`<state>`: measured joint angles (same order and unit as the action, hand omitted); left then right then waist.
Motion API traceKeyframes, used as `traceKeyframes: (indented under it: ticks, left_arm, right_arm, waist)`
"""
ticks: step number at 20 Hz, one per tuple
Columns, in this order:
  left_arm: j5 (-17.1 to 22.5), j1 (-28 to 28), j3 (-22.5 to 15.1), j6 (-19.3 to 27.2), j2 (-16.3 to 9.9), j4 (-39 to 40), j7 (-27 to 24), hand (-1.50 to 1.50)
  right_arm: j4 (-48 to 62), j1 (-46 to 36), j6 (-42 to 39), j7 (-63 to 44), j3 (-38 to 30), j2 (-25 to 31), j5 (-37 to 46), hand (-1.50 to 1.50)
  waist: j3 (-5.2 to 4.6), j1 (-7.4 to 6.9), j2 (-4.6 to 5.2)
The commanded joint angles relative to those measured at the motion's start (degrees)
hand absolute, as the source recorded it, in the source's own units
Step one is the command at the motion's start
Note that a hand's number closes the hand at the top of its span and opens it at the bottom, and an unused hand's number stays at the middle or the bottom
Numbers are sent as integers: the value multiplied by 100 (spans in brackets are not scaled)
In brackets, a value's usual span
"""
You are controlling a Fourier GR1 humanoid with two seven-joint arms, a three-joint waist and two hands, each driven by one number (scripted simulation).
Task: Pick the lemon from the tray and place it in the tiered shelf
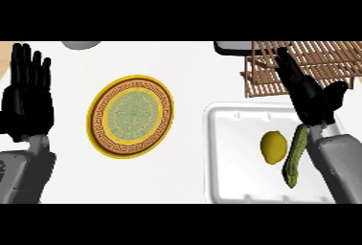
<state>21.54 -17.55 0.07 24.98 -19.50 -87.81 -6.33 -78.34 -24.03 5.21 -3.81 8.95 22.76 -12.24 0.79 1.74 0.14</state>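
The white, rounded-corner plastic tray (244, 158) sits on the white counter (191, 72) at the lower right of the head view and serves as the landmark here. Inside it, towards its right side, lies the yellow oval lemon (274, 147), resting on the tray floor with nothing gripping it. Just right of the lemon, also in the tray, lies a long green cucumber-like vegetable (295, 160), standing nearly lengthwise and close beside the lemon; whether the two touch is unclear. The grey right forearm (339, 167) crosses the tray's right edge, partly covering it.

Left of the tray, well apart from it, lies a round plate (130, 116) with a yellow rim, a brown key-pattern band and a pale green centre. Further left of that, near the view's left edge, the black left hand (27, 103) rests open with fingers straight and pointing up, holding nothing.

Above the tray's far right corner, the black right hand (309, 95) is spread with fingers extended and thumb out, empty, its fingertips overlapping the brown slatted wooden tiered shelf (318, 60) that stands just beyond the tray. Left of the shelf's top is a dark-rimmed grey object (232, 47), cut off. Far left of that, a grey rounded shape (81, 45) shows at the counter's far edge.
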Motion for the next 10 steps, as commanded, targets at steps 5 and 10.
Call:
traceKeyframes:
  ticks: [5, 10]
  left_arm:
    - [-529, 544, -548, -276, -495, 31, 653, 0]
    - [-503, 929, -803, -401, -536, -325, 1234, 0]
  right_arm:
    - [-104, -226, 1178, -668, 642, 180, 1773, 150]
    - [-902, 637, 2735, -995, 303, -224, 2298, -150]
  waist:
    - [-86, -262, -43]
    - [-77, -120, -64]
